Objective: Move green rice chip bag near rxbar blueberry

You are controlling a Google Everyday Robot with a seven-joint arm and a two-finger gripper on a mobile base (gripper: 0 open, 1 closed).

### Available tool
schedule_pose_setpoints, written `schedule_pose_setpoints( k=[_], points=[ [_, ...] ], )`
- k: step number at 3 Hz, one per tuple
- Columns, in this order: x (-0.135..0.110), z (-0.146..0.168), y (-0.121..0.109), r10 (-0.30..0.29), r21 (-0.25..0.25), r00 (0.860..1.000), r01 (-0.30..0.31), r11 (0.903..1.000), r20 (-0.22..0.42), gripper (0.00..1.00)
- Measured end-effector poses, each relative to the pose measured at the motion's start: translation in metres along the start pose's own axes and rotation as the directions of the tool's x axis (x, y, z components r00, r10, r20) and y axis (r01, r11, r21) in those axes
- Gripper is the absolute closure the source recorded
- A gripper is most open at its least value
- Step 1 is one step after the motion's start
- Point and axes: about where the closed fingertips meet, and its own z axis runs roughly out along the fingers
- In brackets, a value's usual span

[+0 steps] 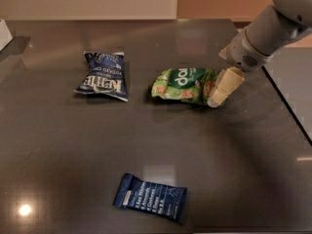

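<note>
The green rice chip bag (pixel 183 84) lies flat on the dark table, right of centre, its "pop" lettering facing up. My gripper (pixel 218 97) comes down from the upper right on the grey arm (pixel 265 33) and sits at the bag's right end, touching or overlapping its edge. The rxbar blueberry (pixel 151 198), a small dark-blue wrapper with white text, lies near the table's front edge, well below and left of the bag.
A dark blue Kettle chip bag (pixel 102 77) lies left of the green bag. The table's right edge (pixel 287 106) runs diagonally just right of the gripper. A white object (pixel 4 33) stands at the far left edge.
</note>
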Motion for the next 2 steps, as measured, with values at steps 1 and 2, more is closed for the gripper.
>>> schedule_pose_setpoints(
  k=[1,2],
  points=[
    [-0.0012,0.0148,-0.0014,-0.008,-0.01,1.0,0.008,0.9999,0.012,0.15],
    [-0.0025,0.0221,-0.0004,-0.015,-0.015,1.0,0.015,0.9998,0.016,0.36]
  ],
)
